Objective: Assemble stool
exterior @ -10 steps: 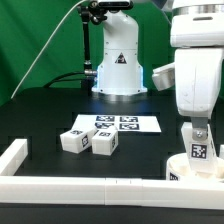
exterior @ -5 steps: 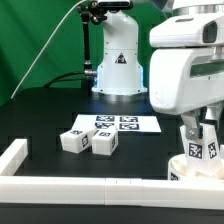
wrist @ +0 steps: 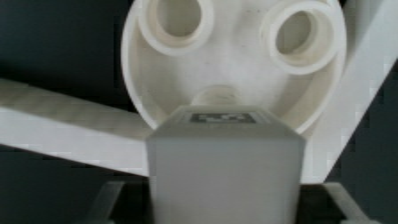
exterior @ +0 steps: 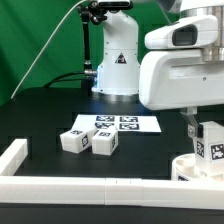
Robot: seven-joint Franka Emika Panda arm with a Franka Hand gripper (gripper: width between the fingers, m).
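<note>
My gripper [wrist: 222,203] is shut on a white stool leg [wrist: 222,160] with a marker tag on its end. The leg stands between the two fingers [wrist: 118,202]. Just beyond the leg's end is the round white seat [wrist: 222,60], showing two round holes and a small peg socket. In the exterior view the held leg [exterior: 211,143] is upright over the seat [exterior: 192,166] at the front right; I cannot tell whether they touch. Two more tagged legs [exterior: 72,140] [exterior: 104,143] lie side by side on the black table.
The marker board [exterior: 116,124] lies behind the two loose legs. A long white border rail [exterior: 70,186] runs along the front, with a side rail running back at the exterior view's left [exterior: 14,154]; it also crosses the wrist view [wrist: 54,120]. The arm's base [exterior: 118,65] stands at the back.
The wrist has swung and now fills more of the exterior view. The held leg has shifted a little toward the exterior view's right over the seat. The loose legs have not moved.
</note>
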